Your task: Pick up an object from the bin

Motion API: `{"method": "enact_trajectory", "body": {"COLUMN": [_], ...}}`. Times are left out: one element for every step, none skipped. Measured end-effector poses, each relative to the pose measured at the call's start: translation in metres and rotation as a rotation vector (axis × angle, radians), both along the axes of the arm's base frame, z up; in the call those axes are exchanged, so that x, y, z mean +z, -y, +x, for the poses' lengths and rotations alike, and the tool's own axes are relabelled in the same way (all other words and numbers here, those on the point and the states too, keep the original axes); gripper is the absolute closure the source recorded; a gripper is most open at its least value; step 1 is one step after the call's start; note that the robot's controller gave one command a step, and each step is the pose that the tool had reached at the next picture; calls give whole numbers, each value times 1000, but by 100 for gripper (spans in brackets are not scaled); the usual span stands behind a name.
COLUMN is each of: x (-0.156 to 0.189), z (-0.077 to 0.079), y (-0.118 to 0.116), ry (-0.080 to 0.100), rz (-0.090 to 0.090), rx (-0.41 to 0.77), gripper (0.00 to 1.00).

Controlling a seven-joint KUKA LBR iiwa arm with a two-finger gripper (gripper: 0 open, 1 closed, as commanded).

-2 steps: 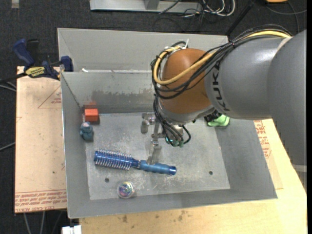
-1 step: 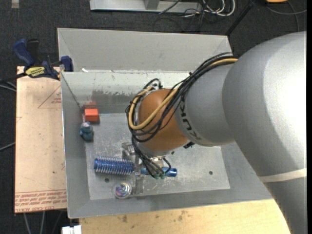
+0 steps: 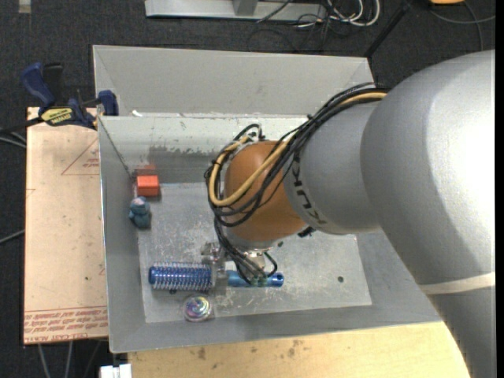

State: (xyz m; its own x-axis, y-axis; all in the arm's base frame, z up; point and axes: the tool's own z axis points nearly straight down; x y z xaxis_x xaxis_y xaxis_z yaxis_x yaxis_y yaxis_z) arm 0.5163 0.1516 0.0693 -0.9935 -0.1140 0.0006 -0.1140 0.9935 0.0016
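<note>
- Writing: on the arm (image 3: 409, 179), black letters run sideways along the pale grey casing. We read "KU"; the rest is hidden by the cables (image 3: 223, 181).
- Arm: smooth, rounded and matt grey. It ends in a glossy orange cover (image 3: 256, 199), domed like a ball, with black and yellow cables looped across it.
- Gripper (image 3: 218, 272): a small metal piece low over the floor of the bin (image 3: 323, 286). We cannot tell whether the jaws are released or clenched.
- Roller (image 3: 179, 276): a blue cylinder with close ribs, lying flat. Its near end is right at the jaws and its body runs away from them, opposite the arm.
- Stick (image 3: 266, 281): a slim, smooth blue rod on the other side of the jaws, just beside them, partly hidden by the gripper and cables.
- Disc (image 3: 198, 309): round and shiny, clear with a purple tint, near the jaws on the side of the bin's front wall.
- Block (image 3: 147, 185): orange, square-edged and matt, well apart from the jaws, past the roller.
- Bottle (image 3: 140, 213): small, blue and rounded, touching or just beside the block.
- Bin: dull grey sheet metal, its floor scratched.
</note>
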Motion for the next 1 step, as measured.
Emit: {"method": "enact_trajectory", "body": {"x": [152], "z": [-25], "y": [-58], "ry": [8], "rz": [3], "rx": [47], "gripper": [100]}}
